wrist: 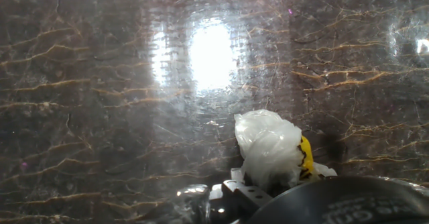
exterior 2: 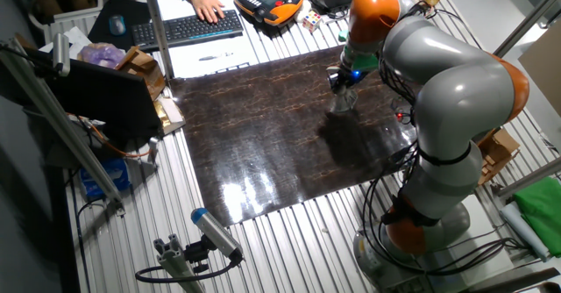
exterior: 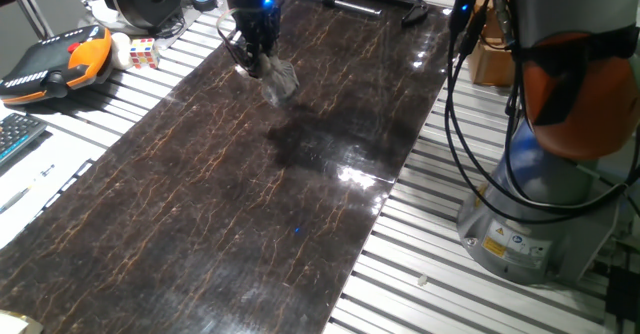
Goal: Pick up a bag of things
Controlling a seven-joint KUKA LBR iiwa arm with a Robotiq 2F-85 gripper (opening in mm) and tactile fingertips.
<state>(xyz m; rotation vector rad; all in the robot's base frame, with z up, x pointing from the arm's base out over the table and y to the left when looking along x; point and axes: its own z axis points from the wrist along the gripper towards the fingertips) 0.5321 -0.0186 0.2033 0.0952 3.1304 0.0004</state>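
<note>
While small wrinkly clear plastic bag [exterior: 281,79] hangs above dark marbled counter [exterior: 250,214], pinched by fingers [exterior: 256,62], pickup judged essentially done.

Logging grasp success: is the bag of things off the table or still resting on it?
Off the table, it seems: the bag of things hangs from the gripper above the dark mat.

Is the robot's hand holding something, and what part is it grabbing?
Yes. The gripper holds the clear plastic bag by its top end; the rest hangs down over the dark marbled tabletop.
</note>
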